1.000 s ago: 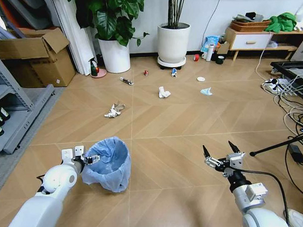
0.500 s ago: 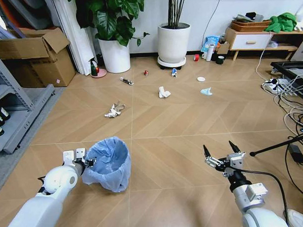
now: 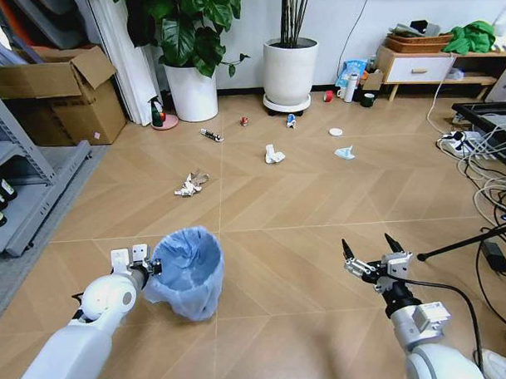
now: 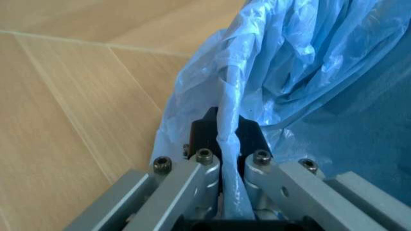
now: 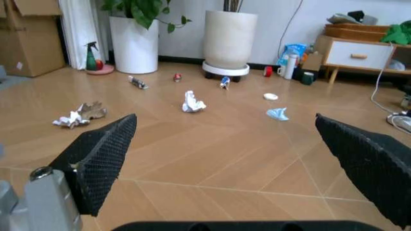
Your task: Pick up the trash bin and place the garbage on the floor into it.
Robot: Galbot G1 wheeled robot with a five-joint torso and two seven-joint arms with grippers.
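Note:
The trash bin (image 3: 188, 271), lined with a crinkly light-blue bag, is tilted at the lower left of the head view. My left gripper (image 3: 153, 266) is shut on its rim; in the left wrist view the fingers (image 4: 257, 144) pinch the bag-covered rim (image 4: 228, 120). My right gripper (image 3: 371, 250) hovers open at the lower right, holding nothing. Garbage lies farther out on the floor: a crumpled paper wad (image 3: 189, 186), a white wad (image 3: 273, 155), a light-blue face mask (image 3: 345, 153), a white lid (image 3: 336, 132) and a tube (image 3: 210, 135). The right wrist view shows the wad (image 5: 192, 102) and mask (image 5: 278, 114).
Two big white plant pots (image 3: 290, 72) stand at the back wall, a cardboard box (image 3: 62, 92) and a metal shelf (image 3: 20, 189) at the left. Cables and a power strip (image 3: 476, 161) lie along the right. A low wooden cabinet (image 3: 427, 67) is at the back right.
The bin has risen slightly and shifted a little right in my left gripper. The right gripper has barely moved.

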